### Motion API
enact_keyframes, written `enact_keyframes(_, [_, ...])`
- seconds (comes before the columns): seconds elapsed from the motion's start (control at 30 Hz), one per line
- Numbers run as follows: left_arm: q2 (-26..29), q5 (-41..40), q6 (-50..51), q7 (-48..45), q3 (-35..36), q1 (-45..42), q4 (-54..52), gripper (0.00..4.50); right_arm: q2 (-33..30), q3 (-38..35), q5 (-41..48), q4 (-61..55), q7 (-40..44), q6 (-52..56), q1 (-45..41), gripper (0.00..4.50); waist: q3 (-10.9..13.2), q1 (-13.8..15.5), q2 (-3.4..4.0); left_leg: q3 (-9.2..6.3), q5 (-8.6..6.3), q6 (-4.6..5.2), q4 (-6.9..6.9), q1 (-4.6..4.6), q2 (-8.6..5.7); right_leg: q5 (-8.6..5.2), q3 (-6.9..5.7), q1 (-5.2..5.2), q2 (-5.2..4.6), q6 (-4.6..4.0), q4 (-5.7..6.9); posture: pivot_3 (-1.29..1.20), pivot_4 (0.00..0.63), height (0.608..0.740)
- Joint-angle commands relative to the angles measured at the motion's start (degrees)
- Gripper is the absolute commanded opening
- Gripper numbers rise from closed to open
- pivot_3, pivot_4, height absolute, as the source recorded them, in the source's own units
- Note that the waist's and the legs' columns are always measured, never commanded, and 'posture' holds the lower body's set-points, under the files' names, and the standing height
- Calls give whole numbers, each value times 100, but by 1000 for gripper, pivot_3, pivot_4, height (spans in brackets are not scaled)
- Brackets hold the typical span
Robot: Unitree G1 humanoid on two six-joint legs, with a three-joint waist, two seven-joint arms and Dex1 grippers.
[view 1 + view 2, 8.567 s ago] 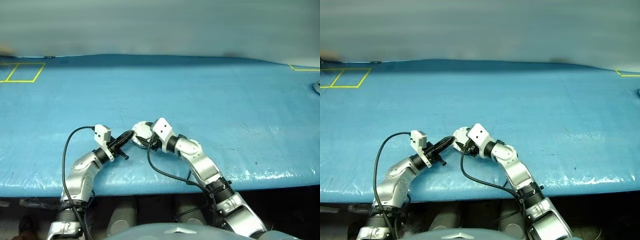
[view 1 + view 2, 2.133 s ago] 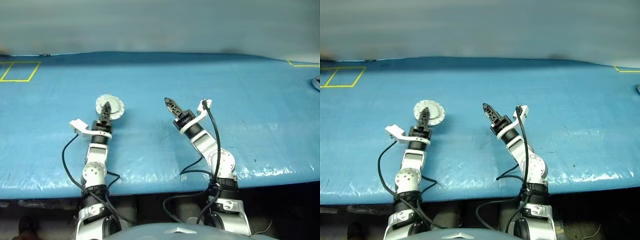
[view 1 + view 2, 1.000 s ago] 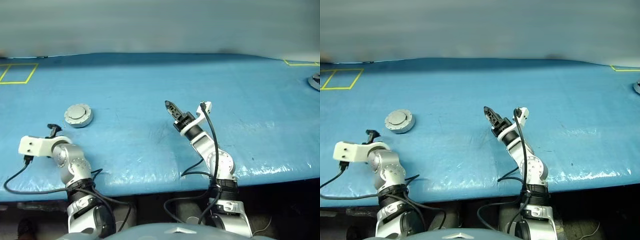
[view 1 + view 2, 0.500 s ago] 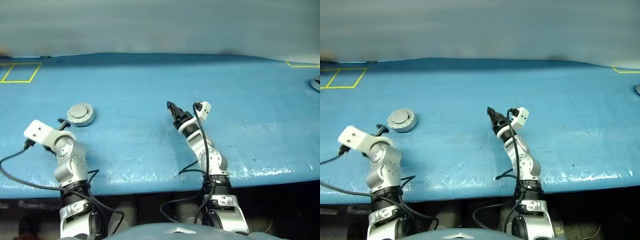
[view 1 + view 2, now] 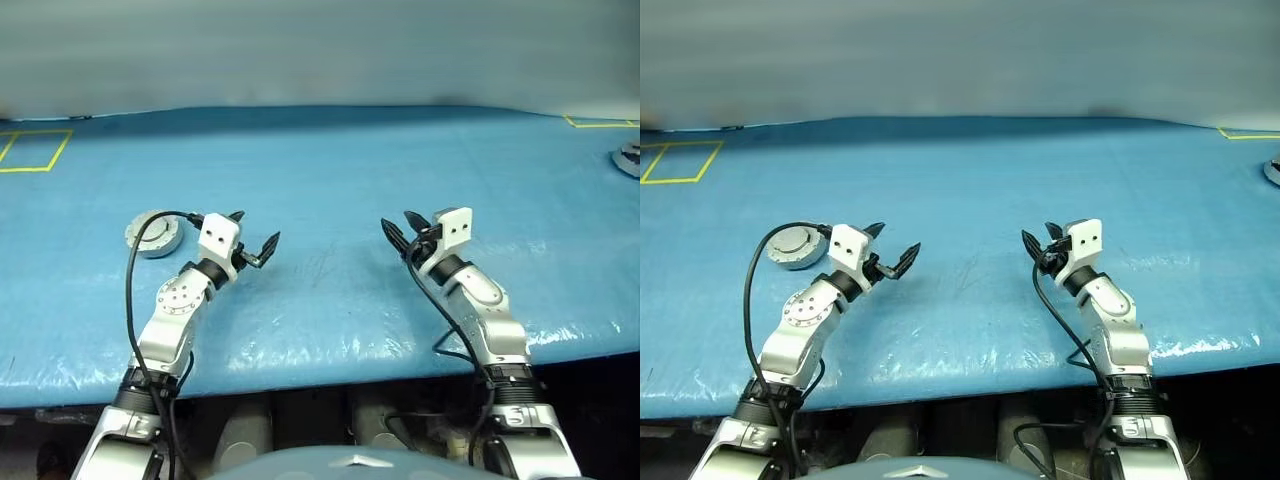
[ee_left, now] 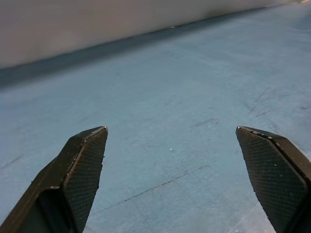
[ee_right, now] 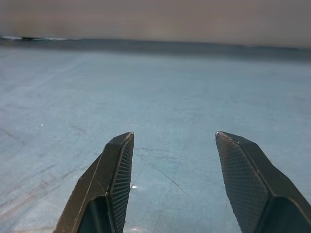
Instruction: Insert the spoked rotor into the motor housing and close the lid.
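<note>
A round pale grey puck lies on the blue table at the left: the lid point(image 5: 152, 233), plain side up, closed over the motor housing point(image 5: 792, 260), of which a thin rim shows. The spoked rotor is hidden. My left gripper point(image 5: 255, 232) hovers just right of the puck, apart from it, pointing right, open and empty; its black cable arcs over the puck. My right gripper point(image 5: 397, 222) hangs over the table's middle right, pointing left, open with nothing between its fingers point(image 7: 114, 170). The left wrist view shows bare blue cover between my left gripper's point(image 6: 170, 128) fingers.
The blue cover point(image 5: 330, 170) stretches wide and bare between and beyond the arms. A small round silvery object point(image 5: 630, 160) sits at the far right edge. Yellow tape squares point(image 5: 30, 150) mark the far left, and a yellow corner point(image 5: 590, 122) the far right.
My left arm has swung in from the left and its gripper now points right beside the puck. My right gripper has moved to the right and rolled. The puck has stayed put.
</note>
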Motion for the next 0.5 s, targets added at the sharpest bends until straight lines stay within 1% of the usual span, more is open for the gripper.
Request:
enact_keyframes(0.03, [43,-75,-29,-329,88,-134,-149,4486,-66,170,-109,-283,312,-285,-80,2806,1,2,-2,1,0,0,2,1,0,0,1,2,0,0,0,0,150,740])
enact_keyframes(0.13, [-23,-15,-14,-367,126,-142,-139,4486,-85,440,-471,-114,351,-349,-160,2806,2,8,-3,2,0,1,14,0,-1,2,3,9,-1,4,-1,0,150,740])
enact_keyframes(0.23, [-95,34,-3,-348,124,5,-240,4486,-39,555,-345,-194,576,-133,-100,2806,2,23,-3,4,0,1,17,0,-2,4,5,10,-1,7,-1,0,150,740])
enact_keyframes(0.27, [-108,53,-3,-343,118,40,-269,4499,-46,572,-340,-230,605,-105,-82,2972,2,30,-4,4,0,1,16,0,-2,4,6,10,-1,7,-1,0,150,740])
enact_keyframes(0.3, [-116,30,19,-370,125,61,-288,4500,26,503,-438,-137,433,-337,-130,3158,2,41,-4,4,-1,1,16,0,-2,4,6,10,-1,7,-1,0,150,740])
enact_keyframes(0.37, [-127,8,52,-410,145,77,-307,4500,121,404,-525,4,241,-580,-201,3158,3,54,-4,4,-1,1,16,0,-1,5,6,9,-1,8,-1,0,150,740])
enact_keyframes(0.5, [-90,81,103,-429,156,103,-345,4500,80,503,-676,194,272,-664,-291,3158,3,80,-5,4,-1,1,20,0,-1,5,6,10,-1,8,0,0,150,740])
